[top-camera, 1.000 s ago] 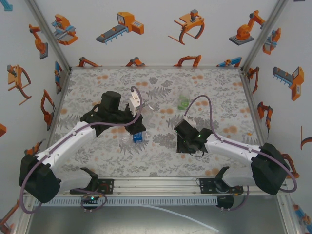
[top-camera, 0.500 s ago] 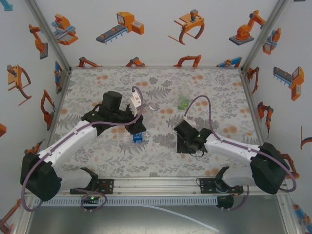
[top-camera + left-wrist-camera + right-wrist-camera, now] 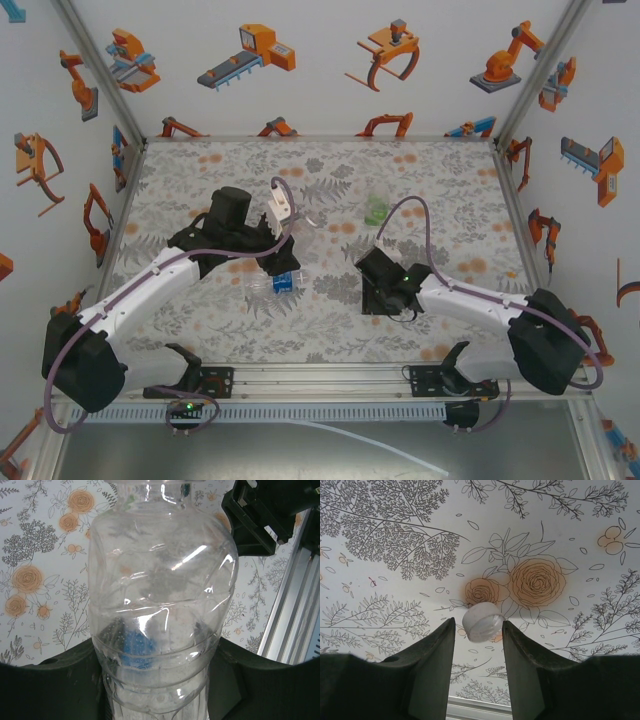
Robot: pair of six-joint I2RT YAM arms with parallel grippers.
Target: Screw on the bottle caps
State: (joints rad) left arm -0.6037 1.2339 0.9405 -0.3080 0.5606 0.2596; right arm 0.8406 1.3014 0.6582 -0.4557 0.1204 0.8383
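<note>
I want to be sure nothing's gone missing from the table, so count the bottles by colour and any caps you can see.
clear bottle: 1
blue-labelled bottle: 1
green-tinted bottle: 1
white bottle cap: 1
Total: 4

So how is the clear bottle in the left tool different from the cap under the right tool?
The clear bottle is transparent, the white cap opaque. The bottle is far bigger than the cap. The left tool clamps the bottle; the right tool is open over the cap. Only the bottle is held.
</note>
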